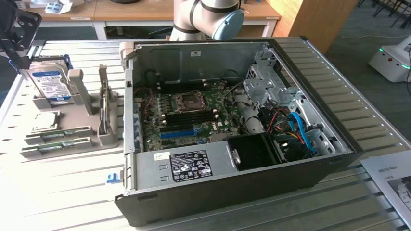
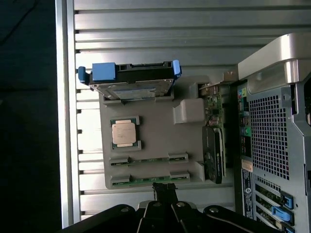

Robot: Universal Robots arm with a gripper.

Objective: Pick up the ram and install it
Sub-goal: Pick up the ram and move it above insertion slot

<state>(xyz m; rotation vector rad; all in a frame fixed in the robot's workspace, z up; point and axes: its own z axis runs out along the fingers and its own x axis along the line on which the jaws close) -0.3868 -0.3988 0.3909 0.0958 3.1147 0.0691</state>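
Note:
Two ram sticks, thin green boards, lie side by side in the slots of a grey holder tray [image 2: 160, 131]: one ram stick [image 2: 148, 159] [image 1: 62, 133] and a second ram stick [image 2: 146, 179] [image 1: 57, 146] beside it. My gripper [image 2: 164, 190] hangs high above the tray, its dark fingers together and nothing between them, just off the second stick's edge. In the exterior view the gripper [image 1: 19, 45] sits at the far left, over the hard drive end of the tray. The open computer case [image 1: 308, 159] shows its motherboard [image 1: 192, 115] with dark memory slots [image 1: 189, 117].
On the same tray stand a silver hard drive [image 1: 51, 82] in a blue-tabbed frame, a CPU [image 2: 124, 132] and an upright graphics card [image 1: 106, 108]. A small blue clip [image 1: 113, 178] lies by the case's front corner. Papers [image 1: 395, 180] lie at the exterior view's right.

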